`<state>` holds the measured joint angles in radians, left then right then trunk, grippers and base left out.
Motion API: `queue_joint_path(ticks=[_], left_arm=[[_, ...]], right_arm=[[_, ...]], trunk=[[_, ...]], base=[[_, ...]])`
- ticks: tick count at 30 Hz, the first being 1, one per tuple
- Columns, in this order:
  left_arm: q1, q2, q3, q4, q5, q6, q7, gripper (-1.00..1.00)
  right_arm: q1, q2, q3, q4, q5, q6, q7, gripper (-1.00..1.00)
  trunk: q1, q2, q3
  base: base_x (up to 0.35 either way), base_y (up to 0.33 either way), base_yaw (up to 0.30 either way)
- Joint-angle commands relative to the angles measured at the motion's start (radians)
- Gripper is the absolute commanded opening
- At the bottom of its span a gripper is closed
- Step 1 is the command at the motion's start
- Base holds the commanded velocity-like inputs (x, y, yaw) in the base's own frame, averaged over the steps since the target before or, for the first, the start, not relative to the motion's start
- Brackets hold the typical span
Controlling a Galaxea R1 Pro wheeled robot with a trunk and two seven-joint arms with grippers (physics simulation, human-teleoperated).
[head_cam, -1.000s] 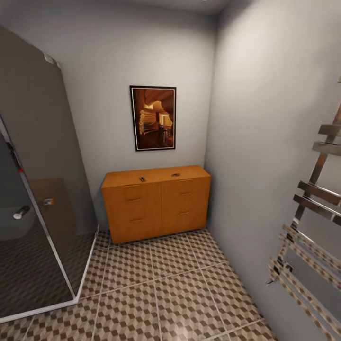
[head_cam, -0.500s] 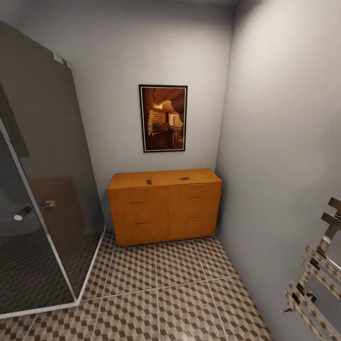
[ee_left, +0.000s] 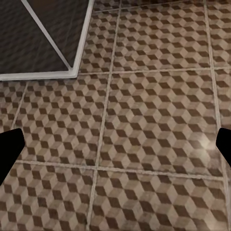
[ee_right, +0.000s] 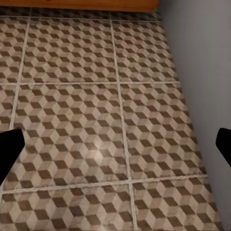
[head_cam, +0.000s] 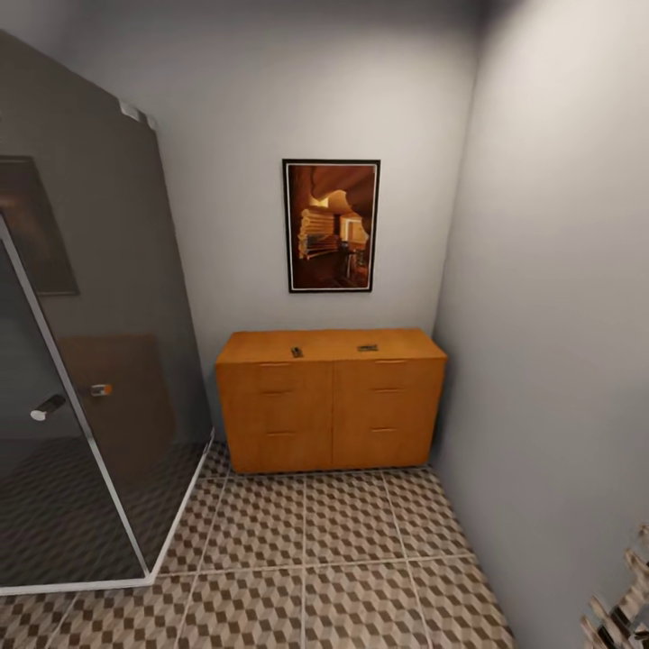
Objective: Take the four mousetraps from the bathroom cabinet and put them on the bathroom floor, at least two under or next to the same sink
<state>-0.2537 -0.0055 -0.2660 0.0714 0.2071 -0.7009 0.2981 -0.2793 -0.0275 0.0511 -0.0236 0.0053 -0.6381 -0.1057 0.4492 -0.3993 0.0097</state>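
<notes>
The orange-brown cabinet stands against the far wall in the head view, all its drawers shut. Two small dark mousetraps lie on its top, one left of the middle and one toward the right. The cube-patterned bathroom floor stretches from the cabinet toward me. My left gripper hangs open over bare tiles, its black fingertips at the picture's edges. Above tiles beside the grey wall, my right gripper is open too, and the cabinet's base is at that picture's edge. The sink is out of view.
A dark glass shower enclosure with a white base rim fills the left side. The grey wall closes the right side, with a chrome towel rail low at the corner. A framed picture hangs above the cabinet.
The head camera has swung left and come a little closer: the cabinet now sits further right and larger in the picture, and the towel rail has slid almost out of frame.
</notes>
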Motion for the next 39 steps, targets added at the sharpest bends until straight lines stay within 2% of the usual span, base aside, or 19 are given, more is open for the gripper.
queue_joint_path(ticks=[1, 14, 39], left_arm=[[-0.001, -0.001, -0.009, 0.004, 0.006, -0.005, 0.003, 1.00], [-0.002, -0.002, -0.009, 0.004, 0.006, -0.004, 0.003, 1.00], [-0.001, -0.004, -0.009, 0.004, 0.005, -0.004, 0.003, 1.00]], right_arm=[[0.000, 0.000, 0.006, 0.001, 0.001, -0.002, -0.006, 1.00], [0.000, 0.000, 0.006, 0.001, 0.001, 0.000, -0.006, 1.00], [0.000, 0.001, 0.006, 0.001, 0.001, 0.000, -0.006, 1.00]], trunk=[[0.001, -0.001, 0.000], [0.001, -0.001, 0.000], [0.001, -0.001, 0.000]], base=[[0.221, -0.169, 0.184], [0.220, -0.170, 0.160], [0.217, -0.179, 0.006]])
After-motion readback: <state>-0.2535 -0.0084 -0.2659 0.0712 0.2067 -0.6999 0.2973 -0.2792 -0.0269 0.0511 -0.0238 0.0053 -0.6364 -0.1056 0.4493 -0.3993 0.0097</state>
